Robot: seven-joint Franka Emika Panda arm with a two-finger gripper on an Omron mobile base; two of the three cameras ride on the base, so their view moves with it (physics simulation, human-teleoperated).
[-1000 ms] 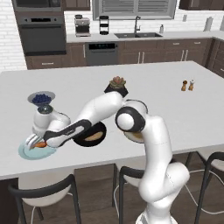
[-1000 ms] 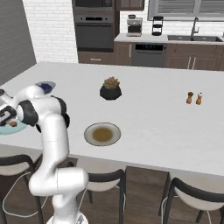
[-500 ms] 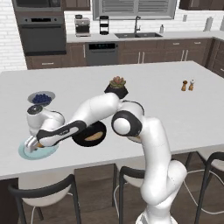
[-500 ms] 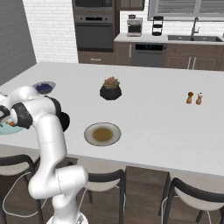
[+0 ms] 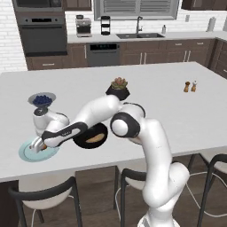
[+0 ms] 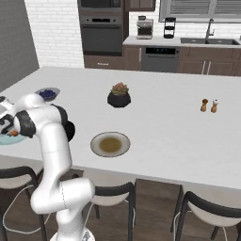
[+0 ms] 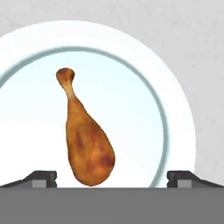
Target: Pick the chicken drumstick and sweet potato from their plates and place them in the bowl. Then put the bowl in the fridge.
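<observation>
The chicken drumstick [image 7: 87,144] lies on the light blue plate [image 7: 175,109], its thick end toward me and its bone tip pointing away. My gripper [image 7: 111,178] hangs just above it, open, one fingertip on either side of the meaty end, holding nothing. From the base the gripper [image 5: 37,145] sits over this plate [image 5: 26,155] near the counter's front left edge. The black bowl [image 5: 84,141] stands just right of the plate, partly under my forearm, with the tan-orange sweet potato [image 5: 94,138] inside. The beige plate [image 6: 96,141] is bare. The fridge is out of view.
A small grey bowl of blueberries [image 5: 42,99] stands behind the blue plate. A succulent in a black pot [image 5: 118,87] sits mid-counter, with salt and pepper shakers [image 5: 189,86] far right. Dark stools [image 5: 40,195] line the counter's near edge.
The hand has sunk slightly closer to the light blue plate and the arm has stretched lower over the counter. The jaws have stayed open and the drumstick has not moved.
</observation>
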